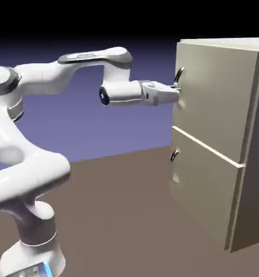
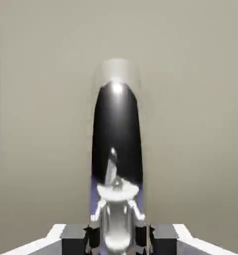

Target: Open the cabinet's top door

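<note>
A curved dark metal handle [image 2: 117, 134] rises between the jaws, standing against the beige door [image 2: 190, 99].

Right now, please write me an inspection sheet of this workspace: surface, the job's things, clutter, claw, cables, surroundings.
Surface: brown table, bare where it shows.
Job's things: beige cabinet stands at the right; its door, the taller upper panel, looks slightly ajar at its upper edge; the door's dark curved handle sits at the panel's left side. The shorter lower panel looks shut.
Clutter: nothing seen.
Claw: the claw is at the handle, fingertips on either side of it and apparently shut on it.
Cables: nothing seen.
Surroundings: plain blue-violet backdrop.
</note>
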Motion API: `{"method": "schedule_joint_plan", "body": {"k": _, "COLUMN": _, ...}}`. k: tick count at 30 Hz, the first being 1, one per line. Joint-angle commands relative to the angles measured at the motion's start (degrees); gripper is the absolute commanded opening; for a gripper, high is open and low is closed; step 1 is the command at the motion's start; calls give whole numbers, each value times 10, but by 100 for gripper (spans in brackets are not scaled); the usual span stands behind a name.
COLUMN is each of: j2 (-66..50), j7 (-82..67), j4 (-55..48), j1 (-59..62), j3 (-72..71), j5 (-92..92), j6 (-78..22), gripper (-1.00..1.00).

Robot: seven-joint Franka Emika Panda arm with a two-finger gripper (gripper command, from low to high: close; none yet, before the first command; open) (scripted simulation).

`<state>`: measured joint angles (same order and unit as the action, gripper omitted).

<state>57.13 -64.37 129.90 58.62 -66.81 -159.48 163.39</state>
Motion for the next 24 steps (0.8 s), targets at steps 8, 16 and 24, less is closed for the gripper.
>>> {"method": "schedule_joint_plan", "body": {"k": 8, "j2": 4, "j7": 10, "j4": 154, "j1": -166, "j3": 138, "j5": 102, "j6": -121, "gripper": -100}}
{"method": "schedule_joint_plan", "body": {"k": 16, "j2": 53, "j7": 44, "j4": 288, "j1": -291, "j3": 304, "j5": 260, "j6": -254, "gripper": -100}}
{"method": "schedule_joint_plan", "body": {"k": 24, "j2": 102, "j7": 72, "j4": 367, "j1": -330, "j3": 470, "j5": 441, "j6": -392, "gripper": -100}}
